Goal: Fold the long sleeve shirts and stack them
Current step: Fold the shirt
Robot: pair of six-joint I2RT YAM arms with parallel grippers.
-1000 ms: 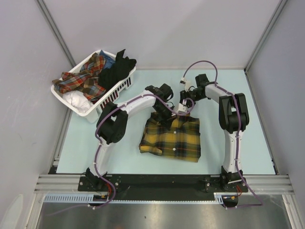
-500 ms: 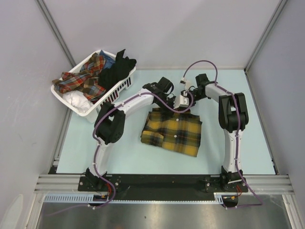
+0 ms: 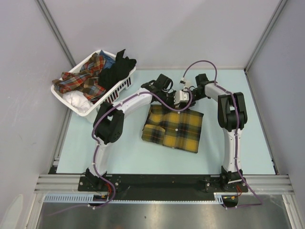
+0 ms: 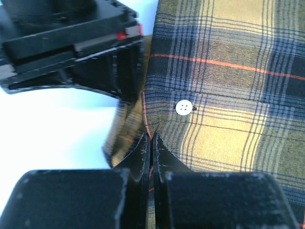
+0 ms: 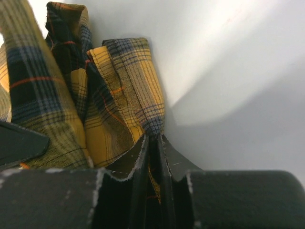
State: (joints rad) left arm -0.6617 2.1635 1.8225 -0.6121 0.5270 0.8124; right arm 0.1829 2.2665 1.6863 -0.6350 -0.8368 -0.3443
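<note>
Top external | left tool [image 4: 151, 139], right tool [image 5: 152, 137] extended forward, pinching shirt [image 3: 177, 130]

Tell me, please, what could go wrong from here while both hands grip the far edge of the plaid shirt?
1. The left hand and right hand each pinch only a small bit of the shirt at its edge, so the cloth may slip out when pulled.
2. The two hands sit close together, so they might bump.
3. The shirt's folded-over side flap looks loose; dragging could undo it.
</note>
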